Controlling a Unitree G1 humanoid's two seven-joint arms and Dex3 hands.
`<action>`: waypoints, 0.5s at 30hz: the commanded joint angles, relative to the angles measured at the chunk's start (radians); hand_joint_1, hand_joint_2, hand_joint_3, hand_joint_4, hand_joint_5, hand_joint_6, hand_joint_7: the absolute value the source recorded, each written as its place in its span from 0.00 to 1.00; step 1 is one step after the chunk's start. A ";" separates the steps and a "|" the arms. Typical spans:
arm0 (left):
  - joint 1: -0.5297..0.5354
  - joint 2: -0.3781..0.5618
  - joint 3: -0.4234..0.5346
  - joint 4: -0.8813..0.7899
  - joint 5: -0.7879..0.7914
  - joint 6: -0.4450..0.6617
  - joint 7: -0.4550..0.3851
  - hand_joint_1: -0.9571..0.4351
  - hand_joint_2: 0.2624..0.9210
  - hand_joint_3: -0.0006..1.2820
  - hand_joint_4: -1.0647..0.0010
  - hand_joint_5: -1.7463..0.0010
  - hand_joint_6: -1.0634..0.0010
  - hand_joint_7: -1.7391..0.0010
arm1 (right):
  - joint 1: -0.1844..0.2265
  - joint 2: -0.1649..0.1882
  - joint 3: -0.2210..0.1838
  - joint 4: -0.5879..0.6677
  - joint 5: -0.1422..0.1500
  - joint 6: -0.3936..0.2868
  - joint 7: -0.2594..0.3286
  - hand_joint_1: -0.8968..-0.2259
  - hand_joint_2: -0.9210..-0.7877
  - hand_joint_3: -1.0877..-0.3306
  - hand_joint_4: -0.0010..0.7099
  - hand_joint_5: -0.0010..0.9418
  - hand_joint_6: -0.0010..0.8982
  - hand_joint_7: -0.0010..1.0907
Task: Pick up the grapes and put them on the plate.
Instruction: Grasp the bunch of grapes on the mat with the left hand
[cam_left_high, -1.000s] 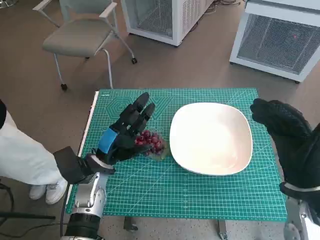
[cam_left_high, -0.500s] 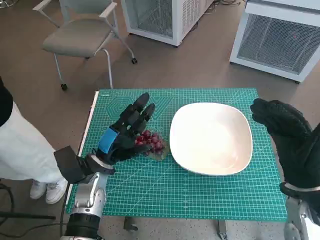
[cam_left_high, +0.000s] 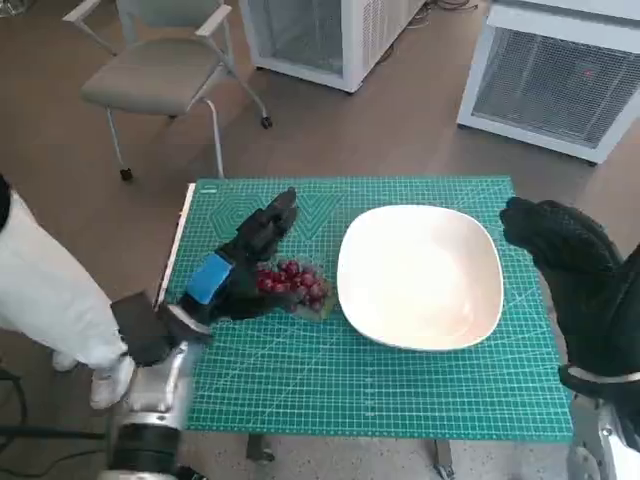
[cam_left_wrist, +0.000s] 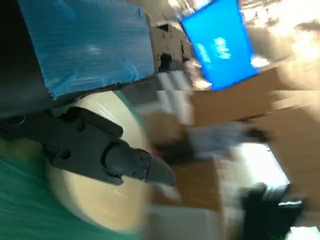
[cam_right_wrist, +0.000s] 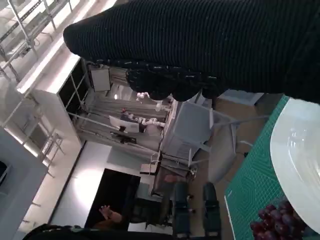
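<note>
Left of centre in the head view, the grapes (cam_left_high: 293, 283) are flanked by the spread-fingered left hand (cam_left_high: 240, 265), beside the plate (cam_left_high: 420, 275); the right hand's (cam_left_high: 575, 275) finger state cannot be told.

Head cam looks steeply down on the left hand (cam_left_high: 240, 270) and right hand (cam_left_high: 570, 275). Wrist cams sit close behind each hand, tilted, left blurred — all three share the plate (cam_left_high: 420, 275) beside them.

A grey chair (cam_left_high: 155, 75) stands on brown floor (cam_left_high: 60, 200).
</note>
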 joint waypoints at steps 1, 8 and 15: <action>0.000 0.128 -0.059 -0.142 0.283 0.009 0.141 0.36 0.88 0.00 0.97 1.00 0.90 1.00 | 0.025 0.006 -0.002 -0.004 0.010 0.017 -0.004 0.53 0.00 0.69 0.67 0.04 0.17 0.75; 0.023 0.183 -0.117 -0.340 0.532 0.237 0.186 0.43 0.79 0.00 0.98 1.00 0.92 1.00 | 0.028 0.007 -0.004 -0.002 0.007 0.011 -0.002 0.53 0.00 0.69 0.66 0.04 0.17 0.76; 0.034 0.178 -0.172 -0.434 0.621 0.397 0.165 0.46 0.74 0.00 0.97 1.00 0.89 0.99 | 0.026 0.008 -0.004 0.004 0.004 0.007 -0.002 0.53 0.00 0.69 0.66 0.04 0.17 0.76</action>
